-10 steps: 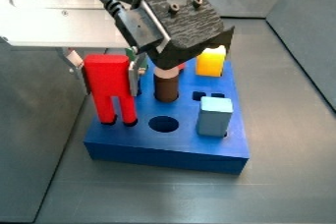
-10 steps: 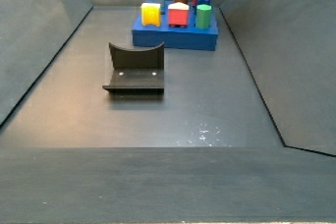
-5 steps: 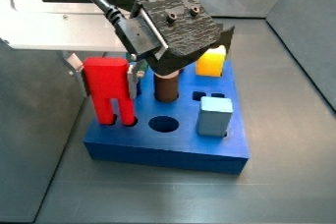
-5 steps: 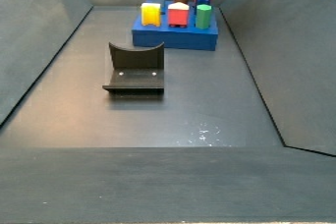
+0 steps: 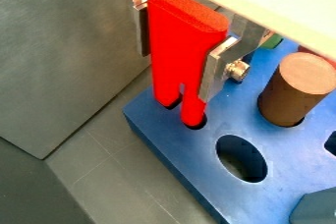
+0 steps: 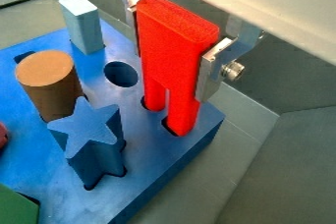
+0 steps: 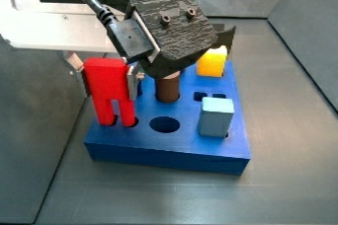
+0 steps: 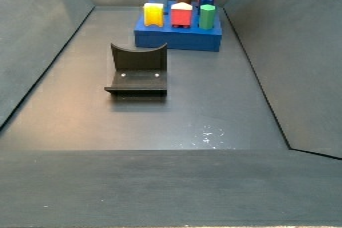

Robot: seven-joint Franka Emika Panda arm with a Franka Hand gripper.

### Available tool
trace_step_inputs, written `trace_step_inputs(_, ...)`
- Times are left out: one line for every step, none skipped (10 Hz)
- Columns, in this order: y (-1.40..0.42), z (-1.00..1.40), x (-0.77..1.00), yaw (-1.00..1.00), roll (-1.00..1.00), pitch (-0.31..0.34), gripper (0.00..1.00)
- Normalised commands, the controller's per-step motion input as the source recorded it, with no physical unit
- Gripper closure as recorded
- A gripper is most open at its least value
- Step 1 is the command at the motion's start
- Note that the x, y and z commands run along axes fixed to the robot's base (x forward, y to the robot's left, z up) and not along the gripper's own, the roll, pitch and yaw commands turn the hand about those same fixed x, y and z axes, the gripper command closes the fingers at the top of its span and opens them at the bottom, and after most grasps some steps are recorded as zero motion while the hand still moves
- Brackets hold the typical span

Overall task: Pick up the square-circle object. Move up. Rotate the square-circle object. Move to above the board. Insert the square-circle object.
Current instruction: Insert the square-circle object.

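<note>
Wrist views: gripper (image 5: 184, 43) pinches the square-circle object (image 5: 180, 51), upright, legs down in holes at a corner of the board (image 5: 171, 140). Versus half a second earlier, the gripper has turned slightly. Board also holds brown cylinder (image 5: 296, 88), blue star peg (image 6: 89, 140). Beyond, fixture (image 8: 138, 70) stands apart.

A robot test lab: a bare grey walled counter (image 8: 174, 122) holds only a dark fixture (image 8: 136, 69) and, beneath the gripper (image 5: 182, 41) fingers (image 5: 219, 63), a blue board (image 7: 172, 140) of bright shaped pegs.
</note>
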Motion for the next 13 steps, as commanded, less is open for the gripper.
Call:
trace_step_inputs(0.00,-0.05,0.10,0.00,0.00,0.000,1.00)
trace_step_inputs(0.00,-0.03,0.05,0.00,0.00,0.000,1.00)
trace_step_inputs(0.00,-0.01,0.04,0.00,0.00,0.000,1.00)
trace_step_inputs(0.00,0.00,0.00,0.00,0.00,0.000,1.00)
trace_step_inputs(-0.01,0.00,0.00,0.00,0.00,-0.003,1.00)
trace_step_inputs(-0.11,-0.06,0.00,0.00,0.04,-0.016,1.00)
trace_step_inputs(-0.05,-0.05,0.01,0.00,0.02,-0.010,1.00)
trace_step_inputs(-0.01,-0.06,0.00,0.00,0.00,-0.029,1.00)
trace_step_inputs(-0.01,-0.10,0.00,0.00,0.00,-0.046,1.00)
trace_step_inputs(0.00,-0.17,0.00,0.00,0.01,-0.056,1.00)
trace_step_inputs(0.00,-0.15,0.00,0.00,0.01,-0.050,1.00)
trace_step_inputs(0.00,0.00,0.00,0.00,0.00,0.000,1.00)
trace_step_inputs(0.00,-0.19,0.01,0.01,0.02,-0.030,1.00)
